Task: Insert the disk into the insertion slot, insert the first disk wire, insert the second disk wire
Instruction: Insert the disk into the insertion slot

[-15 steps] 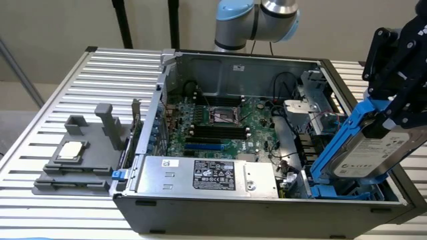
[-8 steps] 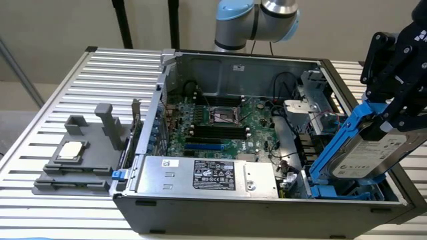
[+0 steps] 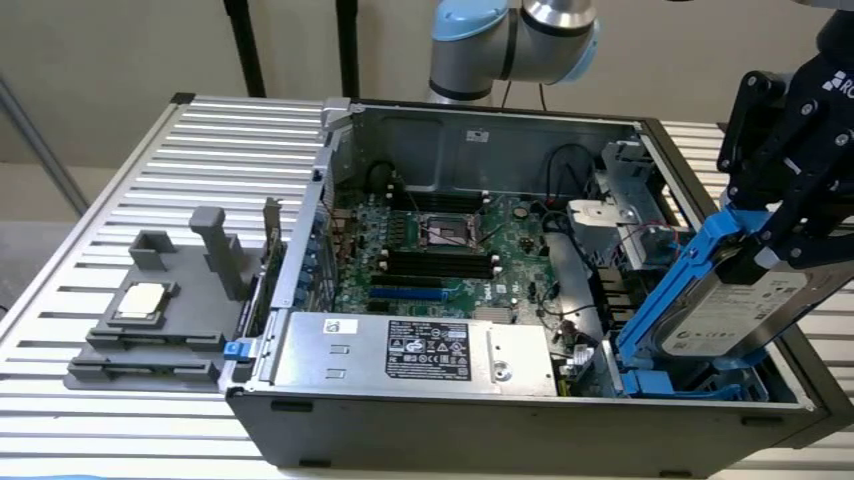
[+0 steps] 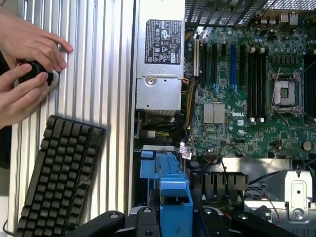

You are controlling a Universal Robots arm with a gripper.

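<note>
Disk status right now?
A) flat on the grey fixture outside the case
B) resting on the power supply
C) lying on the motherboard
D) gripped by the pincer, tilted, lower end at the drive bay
D: the pincer is clamped on the disk, which stands tilted in its blue carrier, with its lower end down at the insertion slot on the exterior view's right.

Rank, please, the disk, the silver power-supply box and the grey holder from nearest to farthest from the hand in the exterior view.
1. The disk: held by the hand, exterior view's right.
2. The power-supply box: inside the case, middle.
3. The grey holder: outside the case, exterior view's left.
</note>
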